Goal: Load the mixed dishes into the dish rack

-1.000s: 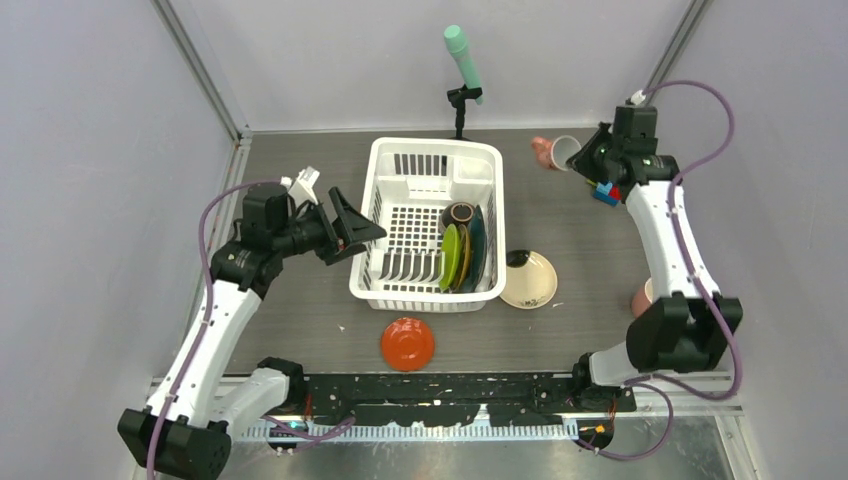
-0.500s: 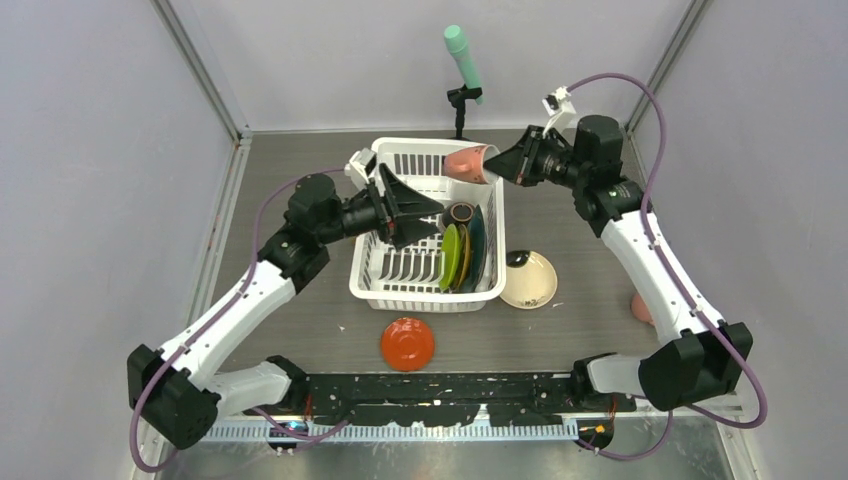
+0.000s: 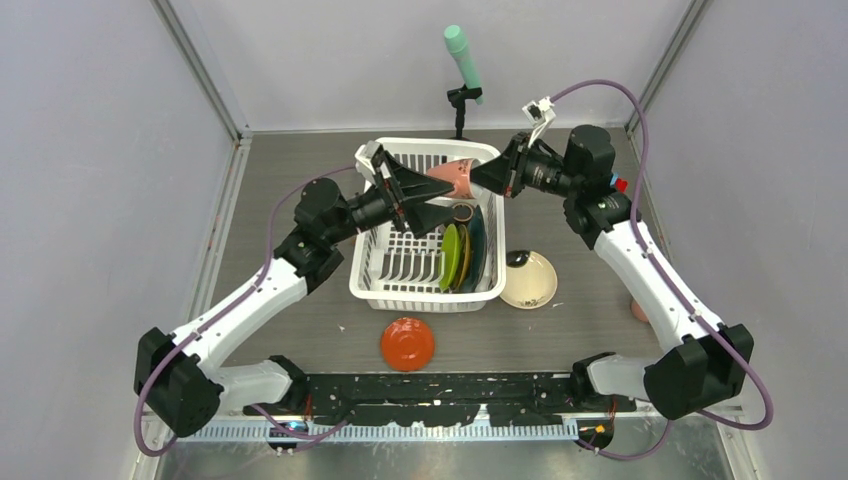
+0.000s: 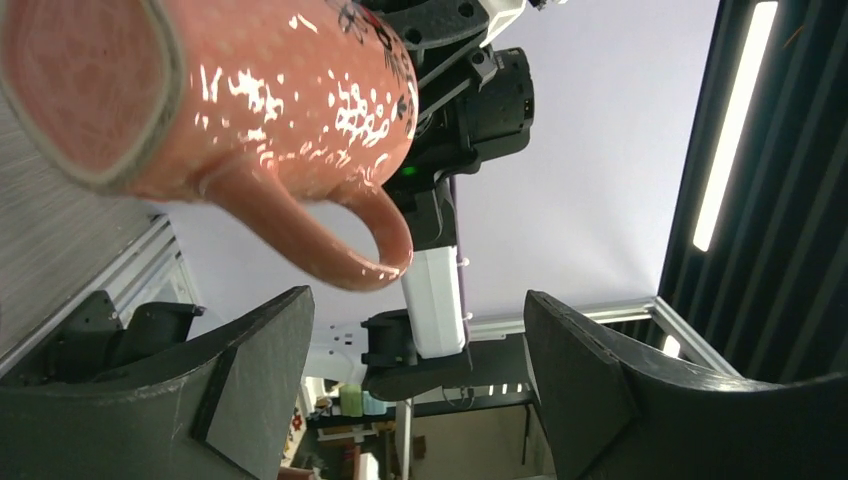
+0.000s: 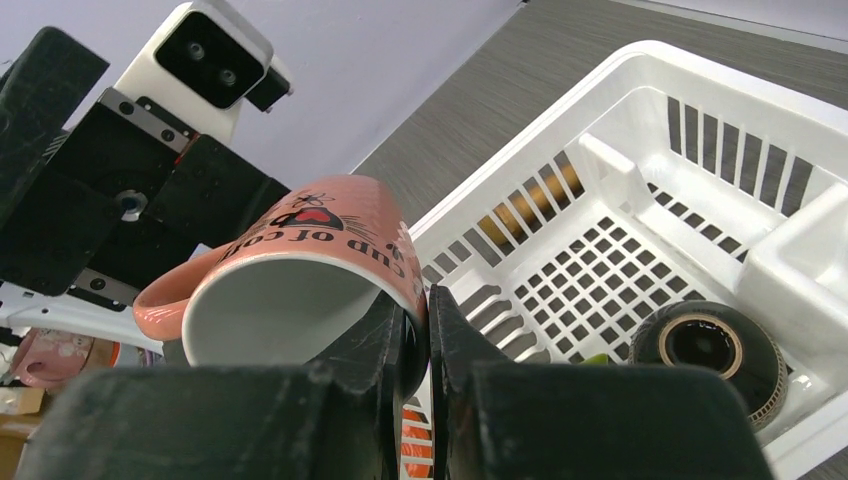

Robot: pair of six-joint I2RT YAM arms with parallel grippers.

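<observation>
Left gripper (image 4: 410, 310): jaws spread wide, gripping nothing, pink mug (image 4: 250, 90) just ahead of the gap, handle toward it, not touching. Right gripper (image 5: 415, 310): jaws pinched on mug rim, one finger inside, one outside. Dish rack (image 3: 425, 290): beneath both sets of jaws, upright plates (image 3: 452, 255) and brown bowl (image 3: 461, 213) inside.

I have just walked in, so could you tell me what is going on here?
The right end effector is shut on the rim of a pink mug, holding it on its side above the dish rack. The left end effector is open and faces the mug at close range without gripping it. A teal plate, a yellow plate and a small brown bowl are in the rack. A red-orange dish and a cream plate lie outside it.
</observation>
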